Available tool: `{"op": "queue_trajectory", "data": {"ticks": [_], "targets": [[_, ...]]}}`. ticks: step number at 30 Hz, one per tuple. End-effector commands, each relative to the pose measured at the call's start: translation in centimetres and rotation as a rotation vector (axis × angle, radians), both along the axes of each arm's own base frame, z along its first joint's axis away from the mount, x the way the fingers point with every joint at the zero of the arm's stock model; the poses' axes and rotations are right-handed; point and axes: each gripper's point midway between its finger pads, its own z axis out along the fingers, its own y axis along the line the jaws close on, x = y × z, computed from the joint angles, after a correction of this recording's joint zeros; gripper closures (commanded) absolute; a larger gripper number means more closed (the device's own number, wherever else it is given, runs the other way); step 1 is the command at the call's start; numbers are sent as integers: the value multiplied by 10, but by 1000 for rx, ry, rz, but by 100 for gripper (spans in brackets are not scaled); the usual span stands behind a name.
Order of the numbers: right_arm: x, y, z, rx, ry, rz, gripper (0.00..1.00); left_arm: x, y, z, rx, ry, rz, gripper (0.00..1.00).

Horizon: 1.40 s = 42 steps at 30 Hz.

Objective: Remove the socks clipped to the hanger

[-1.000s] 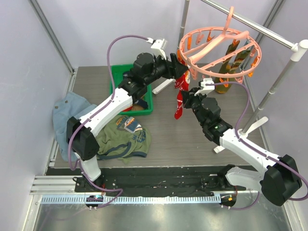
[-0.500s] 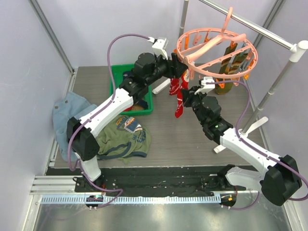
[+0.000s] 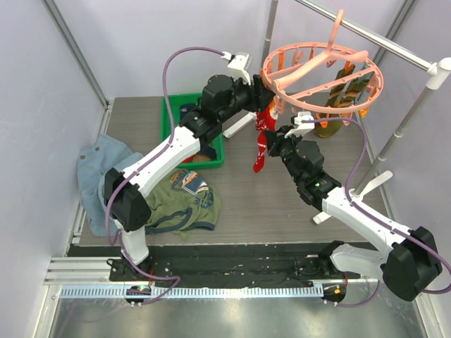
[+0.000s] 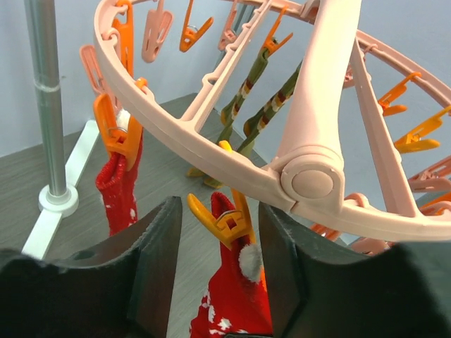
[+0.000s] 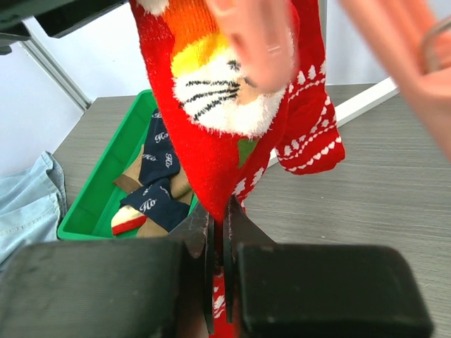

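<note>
Red sock (image 5: pixel 225 105), soft, light and stretchy, dangles from an orange clip (image 4: pixel 227 224) on the hanger (image 4: pixel 310 127). Right claw (image 5: pixel 218 220) pinches it tight lower down; left claw (image 4: pixel 218 236), half-open, straddles the clip, probably the spot to squeeze.

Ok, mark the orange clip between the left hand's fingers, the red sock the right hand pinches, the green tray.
orange clip (image 4: pixel 225 224), left wrist view, its body.
red sock (image 5: pixel 215 165), right wrist view, fabric below the fuzz.
green tray (image 5: pixel 99 186), right wrist view, left wall.

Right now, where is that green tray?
In the top view the green tray sits at the table's back left, beneath the left arm, beyond the olive T-shirt; navy socks lie inside.
</note>
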Motion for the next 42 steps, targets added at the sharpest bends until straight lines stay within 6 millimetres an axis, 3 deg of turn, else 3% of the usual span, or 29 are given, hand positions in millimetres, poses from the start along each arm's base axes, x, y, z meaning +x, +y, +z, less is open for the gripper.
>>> {"op": "queue_trajectory", "data": {"ticks": [1,2,4,5,6,15,21,24,30,31,35,37,38,40,41,42], "targets": [[2,6,29,48,-54,14,99,-2,-1,38,-40,-89,13,58],[2,6,28,49,-52,16,99,-2,-2,36,-36,-87,15,71],[2,5,26,43,-48,11,99,-2,-2,36,-35,-86,15,85],[2,5,23,40,-41,11,99,-3,-2,36,-36,-83,13,98],[1,5,21,38,-38,14,99,-3,-1,36,-36,-80,13,100],[-12,-1,-8,-4,49,23,99,-12,-2,39,-41,-69,-25,100],[-27,11,-25,53,104,103,99,-16,-3,35,-32,-47,-42,100],[-31,33,-35,95,129,167,99,-21,-4,40,-53,-37,-60,100],[-30,91,-28,191,123,252,99,-30,-2,49,-63,-5,-80,100],[-23,99,-38,205,141,250,99,-31,-1,53,-54,-23,-83,100],[-4,120,-47,270,143,248,99,-35,9,56,-43,4,-61,100],[1,136,-36,279,100,309,99,-39,11,57,-37,13,-67,100],[7,144,-52,260,121,316,99,-41,12,62,-41,9,-70,100],[16,153,-47,243,80,327,99,-44,14,61,-33,20,-76,100],[23,157,-62,223,97,317,99,-45,14,62,-37,27,-76,100],[33,161,-57,223,85,303,99,-48,16,64,-38,28,-78,100]]}}
